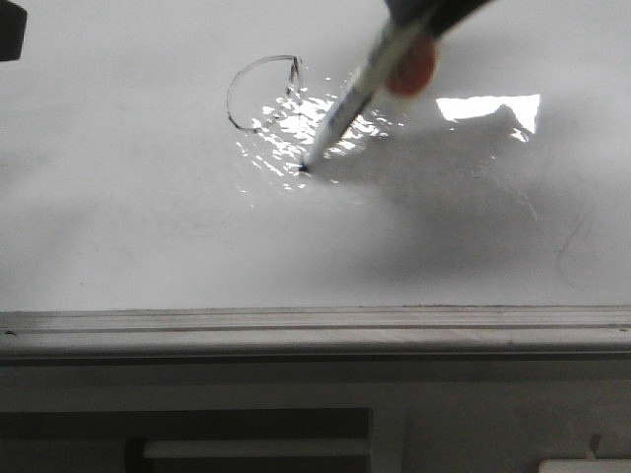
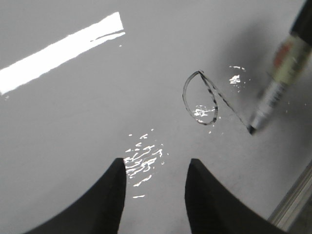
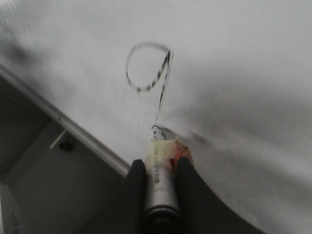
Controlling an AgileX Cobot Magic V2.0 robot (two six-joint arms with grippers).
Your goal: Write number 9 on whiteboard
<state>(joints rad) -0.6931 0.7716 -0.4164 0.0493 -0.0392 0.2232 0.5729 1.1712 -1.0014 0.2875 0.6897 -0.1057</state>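
The whiteboard lies flat, glossy white-grey. On it is the number 9, a thin dark loop with a faint tail running down to the marker tip; it also shows in the left wrist view and the right wrist view. My right gripper is shut on a marker, whose tip touches the board at the tail's end. The marker also shows in the left wrist view. My left gripper is open and empty above the board, to the left of the 9.
A grey metal ledge runs along the board's near edge. A bright glare patch lies on the board at the right, with scattered glints around the 9. A dark object is at the far left edge.
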